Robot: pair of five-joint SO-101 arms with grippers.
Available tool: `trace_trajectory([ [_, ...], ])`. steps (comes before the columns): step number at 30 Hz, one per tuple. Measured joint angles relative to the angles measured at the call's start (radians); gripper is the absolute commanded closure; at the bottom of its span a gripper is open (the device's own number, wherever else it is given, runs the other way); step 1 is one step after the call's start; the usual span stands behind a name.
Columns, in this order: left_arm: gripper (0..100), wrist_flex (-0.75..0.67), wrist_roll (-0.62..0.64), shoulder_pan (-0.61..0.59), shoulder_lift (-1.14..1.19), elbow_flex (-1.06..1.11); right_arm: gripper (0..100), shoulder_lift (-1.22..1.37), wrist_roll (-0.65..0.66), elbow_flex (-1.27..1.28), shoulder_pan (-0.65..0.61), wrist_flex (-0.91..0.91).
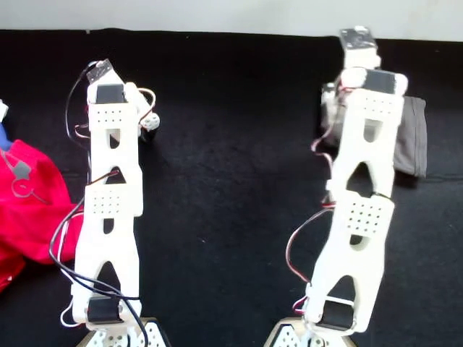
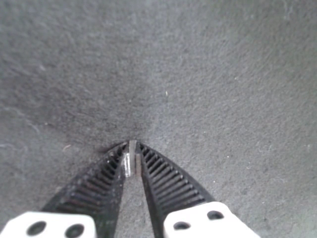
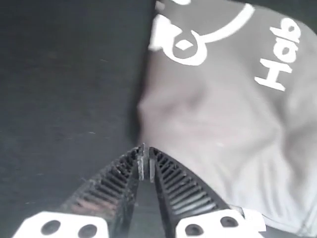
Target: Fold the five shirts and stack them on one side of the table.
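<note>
A folded grey shirt (image 1: pixel 414 136) with white print lies at the right of the black table, partly hidden by the right arm. In the right wrist view the grey shirt (image 3: pixel 233 114) sits just beyond my right gripper (image 3: pixel 144 163), whose fingertips are shut at the shirt's near edge with no cloth between them. A crumpled red shirt (image 1: pixel 29 202) lies at the table's left edge. My left gripper (image 2: pixel 132 161) is shut with nothing in it, tips down on the bare black cloth; in the high view the left gripper (image 1: pixel 148 123) is right of the red shirt.
The black table cloth (image 1: pixel 239 144) runs between the two arms. A white wall strip (image 1: pixel 217 14) marks the table's far edge. Loose cables (image 1: pixel 65 253) hang beside the left arm near the red shirt.
</note>
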Motion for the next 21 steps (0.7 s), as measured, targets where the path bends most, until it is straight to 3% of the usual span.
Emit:
trace_trajectory([
  [8, 99, 0.0, 0.0, 0.0, 0.0, 0.0, 99.3, 0.167, 0.0, 0.018, 0.011, -0.037],
  [13, 99, 0.0, 0.0, 0.0, 0.0, 0.0, 99.3, 0.17, 0.0, 0.012, -0.014, 0.061],
  [21, 99, -0.006, 0.0, 0.0, 0.0, 0.0, 99.3, 0.16, 0.0, -0.353, -0.015, 0.166],
])
